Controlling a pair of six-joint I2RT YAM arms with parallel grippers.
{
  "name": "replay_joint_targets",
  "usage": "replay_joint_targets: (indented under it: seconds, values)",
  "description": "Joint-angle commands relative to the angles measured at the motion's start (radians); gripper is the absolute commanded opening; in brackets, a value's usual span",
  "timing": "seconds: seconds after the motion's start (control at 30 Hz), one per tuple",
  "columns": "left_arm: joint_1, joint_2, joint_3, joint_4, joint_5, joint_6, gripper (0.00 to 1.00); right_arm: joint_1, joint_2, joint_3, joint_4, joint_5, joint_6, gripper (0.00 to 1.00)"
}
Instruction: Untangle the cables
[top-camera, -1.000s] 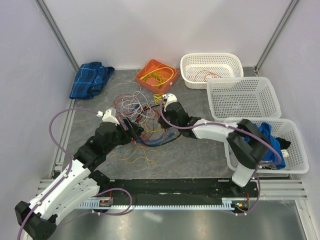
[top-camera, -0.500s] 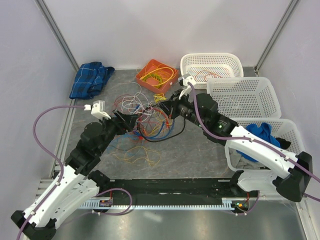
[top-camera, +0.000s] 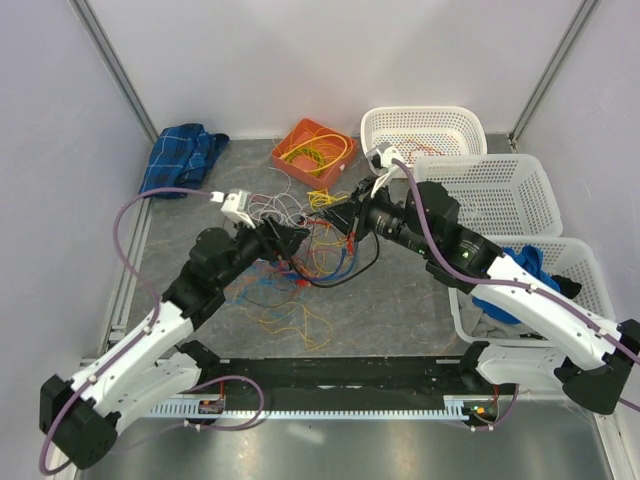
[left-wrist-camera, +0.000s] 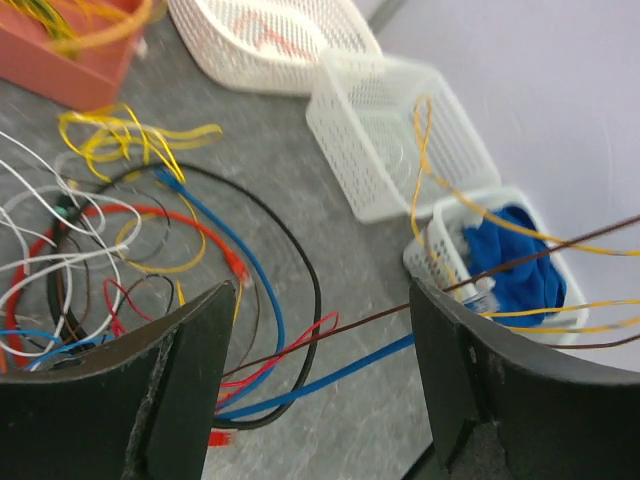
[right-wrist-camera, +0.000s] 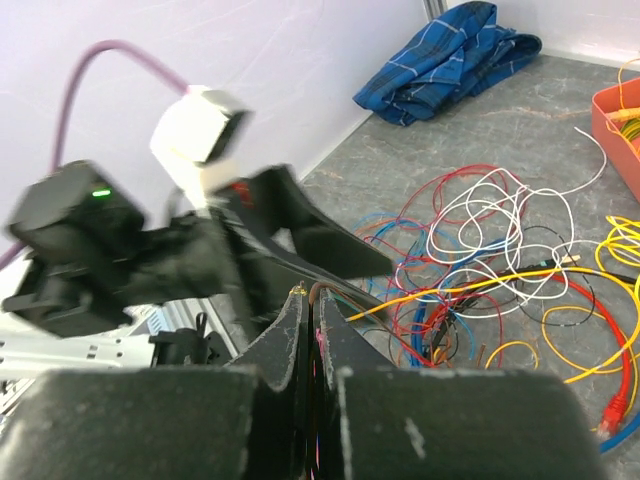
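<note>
The cables (top-camera: 312, 245) lie in a tangled heap of red, blue, white, yellow and black at the table's middle. My left gripper (top-camera: 290, 240) is open at the heap's left side. In the left wrist view (left-wrist-camera: 320, 345) a taut brown wire (left-wrist-camera: 369, 319) and a blue cable (left-wrist-camera: 344, 374) run across the gap between its fingers without being pinched. My right gripper (top-camera: 345, 220) is at the heap's right side. In the right wrist view (right-wrist-camera: 312, 295) it is shut on thin brown and yellow wires, which stretch towards the heap (right-wrist-camera: 480, 250).
An orange tray (top-camera: 300, 135) with yellow cables stands behind the heap. Three white baskets (top-camera: 423, 115) (top-camera: 480, 165) (top-camera: 585, 330) stand at right, the nearest holding a blue cloth (top-camera: 525, 265). Another blue cloth (top-camera: 180, 155) lies at back left. Loose orange wires (top-camera: 285, 315) lie in front.
My left gripper has moved right, into the heap's left side. My right arm has swung up and kept its grip, pulling wires taut. The heap has shifted slightly.
</note>
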Motion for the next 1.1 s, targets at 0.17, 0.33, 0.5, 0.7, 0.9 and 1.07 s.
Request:
replay_joint_targets:
  seconds: [0.17, 0.33, 0.5, 0.7, 0.9, 1.07]
  values:
    - [-0.040, 0.125, 0.025, 0.126, 0.206, 0.066, 0.75, 0.005, -0.057, 0.067, 0.004, -0.028, 0.014, 0.00]
    - [-0.063, 0.143, 0.024, 0.138, 0.224, 0.072, 0.70, 0.005, -0.045, 0.072, 0.003, -0.032, 0.016, 0.00]
    - [-0.077, 0.171, 0.028, 0.101, 0.226, 0.066, 0.72, 0.005, -0.040, 0.101, 0.007, -0.032, 0.018, 0.00]
    - [-0.086, 0.182, 0.043, -0.131, -0.013, -0.021, 1.00, 0.005, -0.065, 0.072, -0.013, -0.005, -0.007, 0.00]
    - [-0.086, 0.222, -0.018, -0.256, -0.209, -0.208, 1.00, 0.005, -0.137, -0.074, -0.032, 0.113, -0.042, 0.00]
    - [-0.086, 0.332, -0.037, -0.221, -0.213, -0.282, 0.99, 0.005, -0.146, -0.131, -0.046, 0.143, -0.048, 0.00]
